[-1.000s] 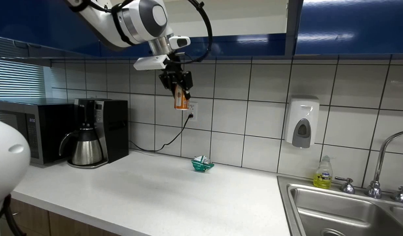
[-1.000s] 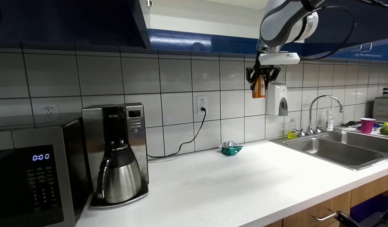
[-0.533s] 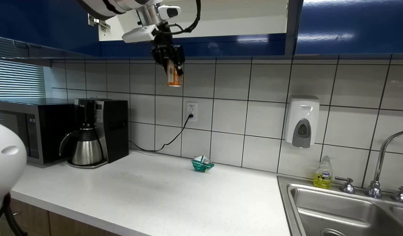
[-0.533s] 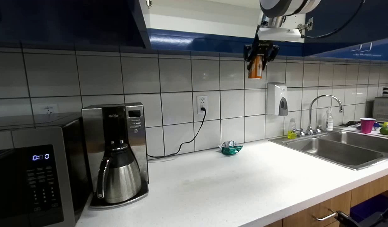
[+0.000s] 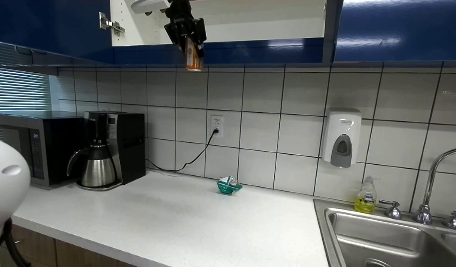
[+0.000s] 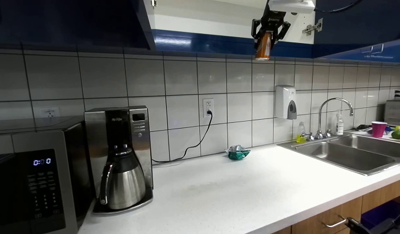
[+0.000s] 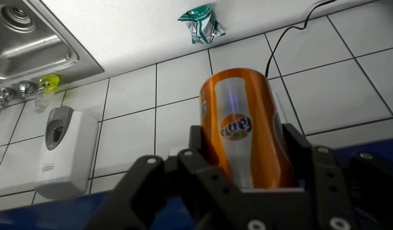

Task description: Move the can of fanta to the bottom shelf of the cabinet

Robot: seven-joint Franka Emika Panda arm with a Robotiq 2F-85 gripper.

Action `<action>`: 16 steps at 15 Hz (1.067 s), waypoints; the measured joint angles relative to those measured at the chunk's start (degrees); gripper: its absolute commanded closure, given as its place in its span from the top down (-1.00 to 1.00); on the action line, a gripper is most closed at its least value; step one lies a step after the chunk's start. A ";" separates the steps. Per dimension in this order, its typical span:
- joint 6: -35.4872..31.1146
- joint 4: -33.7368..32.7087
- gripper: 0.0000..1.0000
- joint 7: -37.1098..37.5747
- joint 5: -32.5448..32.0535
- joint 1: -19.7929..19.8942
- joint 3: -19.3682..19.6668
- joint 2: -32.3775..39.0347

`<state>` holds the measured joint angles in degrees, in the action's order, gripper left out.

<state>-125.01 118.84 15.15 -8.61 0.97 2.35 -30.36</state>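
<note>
Pinches the can of fanta (image 7: 247, 111) in the gripper (image 7: 242, 140). Shows the logo (image 7: 236, 127) legibly only in the wrist view, the cabinet interior (image 5: 265, 24) only top-centre in both exterior views.

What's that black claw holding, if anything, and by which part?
The gripper holds the orange Fanta can by the sides of its upper part; the rest sticks out below.

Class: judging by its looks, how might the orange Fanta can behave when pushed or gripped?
The Fanta can would probably roll if laid on its side, given its round wall. Its smooth, glossy surface may slip if the claw loosens its hold. Weight is uncertain: nothing shows whether it is full.
</note>
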 measured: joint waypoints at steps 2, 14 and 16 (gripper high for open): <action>1.91 -2.50 -0.24 -0.43 0.41 0.00 -0.24 0.13; 9.82 -23.78 -0.24 -0.60 0.67 0.00 -1.91 9.81; 11.14 -27.80 -0.24 -0.60 0.67 0.00 -1.91 12.93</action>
<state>-113.87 91.05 14.55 -7.94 0.97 0.44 -17.43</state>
